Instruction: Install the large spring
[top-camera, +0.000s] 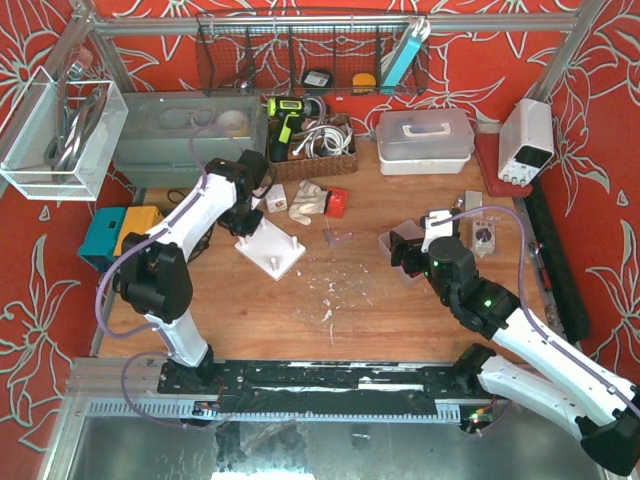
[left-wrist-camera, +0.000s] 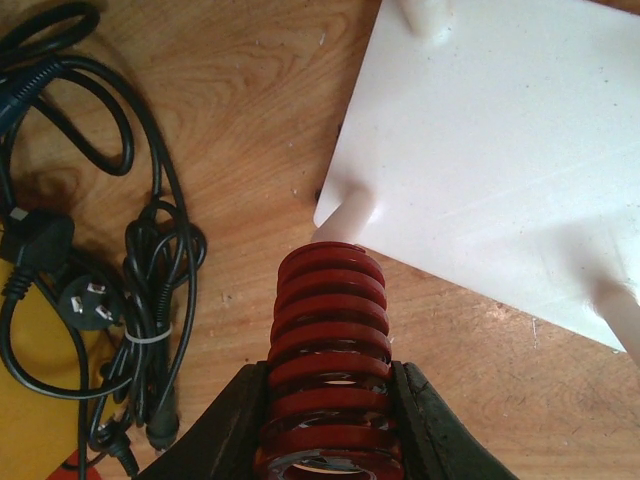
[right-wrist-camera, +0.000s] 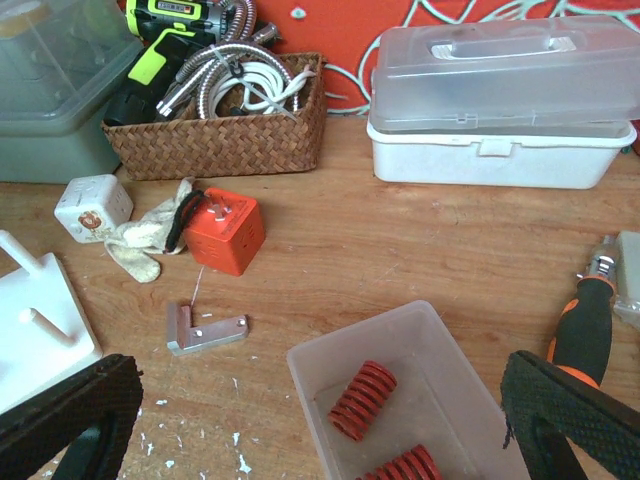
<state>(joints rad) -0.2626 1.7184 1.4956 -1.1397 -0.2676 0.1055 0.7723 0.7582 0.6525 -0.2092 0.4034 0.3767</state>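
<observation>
Left wrist view puts us right at the work: the left pincer (left-wrist-camera: 330, 435) is closed on the large spring (left-wrist-camera: 330, 330), its two dark fingers (left-wrist-camera: 235, 420) pressing the red coils from either side near the spring's lower end. The spring's long axis runs straight out from the pincer toward the white plate (left-wrist-camera: 500, 150), and its free end sits at the tip of the corner peg (left-wrist-camera: 345, 215) on the plate's nearest corner. We cannot tell whether the peg has entered the coil or only touches its rim. We judge that the coming move depends on holding that axis in line with the peg, then sliding the spring down along it.

Three other pegs (left-wrist-camera: 625, 310) stand at the other corners of the plate, well apart from the spring. A black cable (left-wrist-camera: 140, 300) lies off the plate's edge beside the pincer, not in the path.

On the plate's far side, the right pincer (right-wrist-camera: 320, 440) hangs wide open, holding nothing, over a clear bin (right-wrist-camera: 400, 315) with small red springs (right-wrist-camera: 362, 398). A metal bracket (right-wrist-camera: 205, 330) lies between bin and plate. The left arm is plainly the nearer.
</observation>
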